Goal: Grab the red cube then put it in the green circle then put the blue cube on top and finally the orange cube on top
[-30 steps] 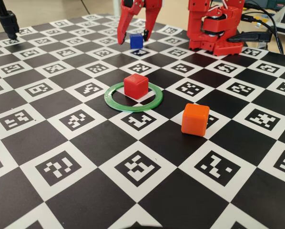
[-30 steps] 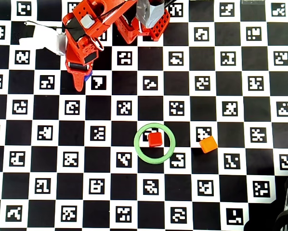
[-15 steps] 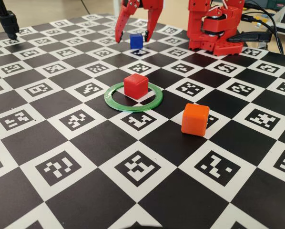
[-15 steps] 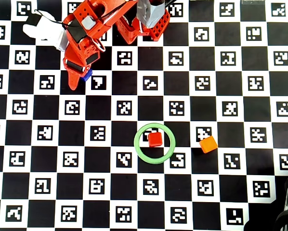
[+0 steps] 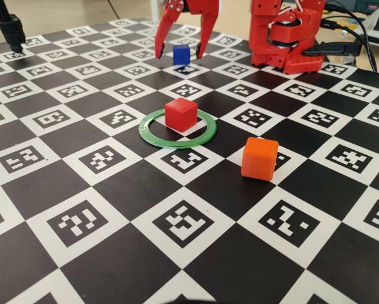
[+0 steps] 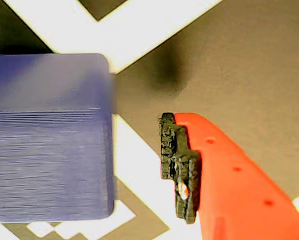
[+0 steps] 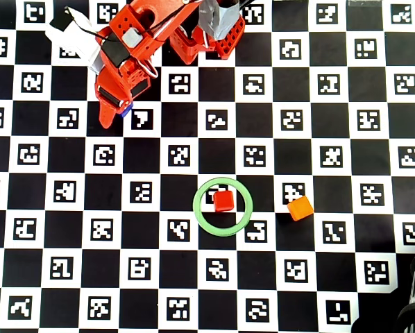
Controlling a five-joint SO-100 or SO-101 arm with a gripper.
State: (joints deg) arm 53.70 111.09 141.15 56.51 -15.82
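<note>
Red cube: matte plastic, rounded edges, resting on the bench inside the green circle, slightly toward the far side of the ring in the fixed view; seen within the ring in the overhead view as well.

Green circle: thin flat ring, lying flat on the checkered marker pattern near mid-bench.

Blue cube: dark blue, resting on the bench at the far side, well apart from the ring. In the wrist view it fills the left of the picture, blurred.

Orange cube: bright orange, on the bench to the right of the ring in the fixed view, near but not touching it.

End effector: red, two fingers spread apart, straddling the blue cube, one finger either side. In the wrist view a gap shows between the cube and the dark-padded finger; no contact seen there. The opposite finger is out of that picture.
</note>
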